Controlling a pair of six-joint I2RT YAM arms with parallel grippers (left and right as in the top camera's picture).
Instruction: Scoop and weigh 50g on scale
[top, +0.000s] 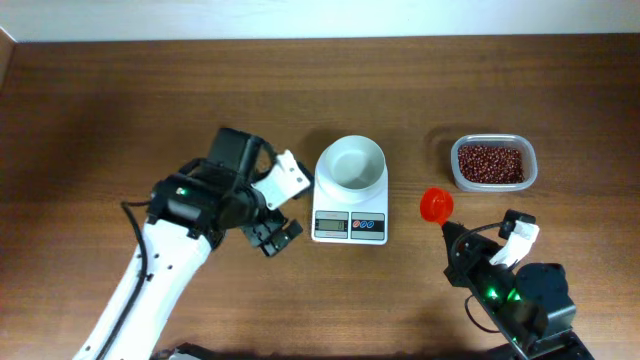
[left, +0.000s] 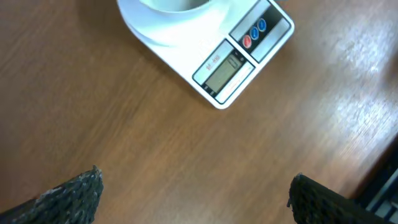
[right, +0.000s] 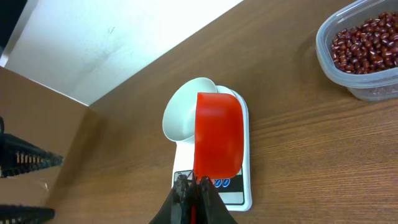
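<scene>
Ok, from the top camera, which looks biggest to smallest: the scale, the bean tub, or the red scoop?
1. scale, with its bowl, biggest
2. bean tub, in the middle
3. red scoop, clearly smallest

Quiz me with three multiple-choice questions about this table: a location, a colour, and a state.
1. Relative to the small white digital scale, the clear rectangular plastic tub of red-brown beans sits: A) on top B) to its left C) to its right.
2. The plastic scoop is: A) orange-red B) blue C) green.
3. The round white bowl on the scale is: A) full of beans B) empty C) overturned.
Answers: 1 C, overhead shows it right of the scale; 2 A, plainly orange-red; 3 B, bare white inside.
</scene>
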